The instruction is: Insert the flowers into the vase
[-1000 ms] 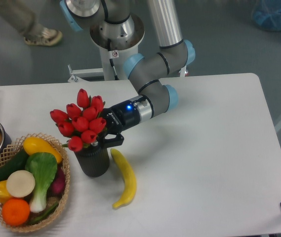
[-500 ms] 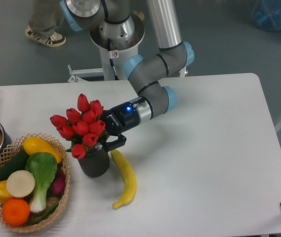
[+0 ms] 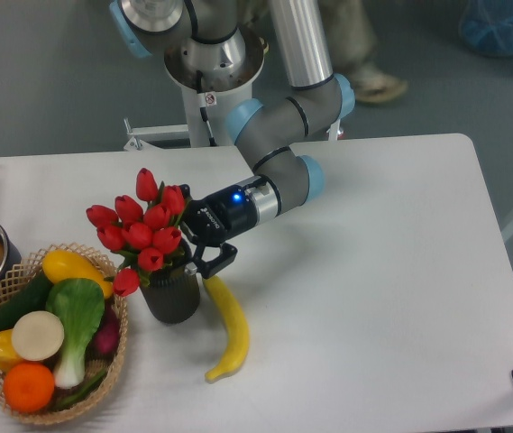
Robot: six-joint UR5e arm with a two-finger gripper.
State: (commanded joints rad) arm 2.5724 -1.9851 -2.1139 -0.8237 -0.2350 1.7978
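vase: tulip bunch stems in mouth | pincer: grip unclear | basket: vegetables, orange

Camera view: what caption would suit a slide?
Robot gripper beside red flowers standing in a black vase.

- Even, diffuse overhead light is filling the scene; nothing is sitting in darkness.
- The white table is reading bright but is not blowing out.
- Soft, short shadows are falling just below the banana and around the base of the vase.
- Small glossy highlights are showing on the flowers and on the metal arm column.
- A blue indicator light is glowing near the gripper.
- Focus is holding fairly sharp across the table, with slight softness and compression noise throughout.
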